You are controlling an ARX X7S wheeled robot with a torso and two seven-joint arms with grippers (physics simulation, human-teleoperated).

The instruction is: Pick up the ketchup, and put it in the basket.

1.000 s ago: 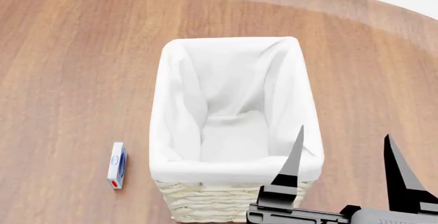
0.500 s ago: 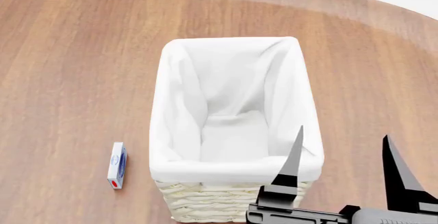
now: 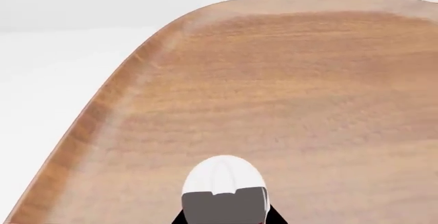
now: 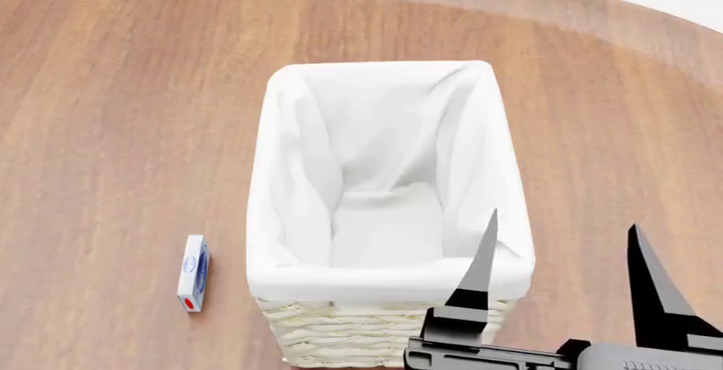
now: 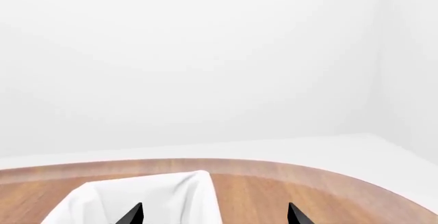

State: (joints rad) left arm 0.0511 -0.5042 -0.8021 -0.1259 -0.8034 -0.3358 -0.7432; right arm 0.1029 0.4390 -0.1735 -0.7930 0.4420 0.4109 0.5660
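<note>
Oddly, no ketchup in any view but my left wrist's. My right gripper (image 4: 560, 243) is spread wide, nothing between its fingers, its base cut off by the frame, near the basket (image 4: 288, 175). My left gripper (image 3: 224, 203): black fingertips show on both sides of the white-capped bottle; spread or pressed, cannot tell. Small box (image 4: 193, 273) lies beside the basket on the table (image 4: 102, 107).

The right hand (image 4: 561, 256), fingers spread wide, has been eased a touch lower and nearer at the basket's (image 4: 390, 289) near right corner; little else is altered.
</note>
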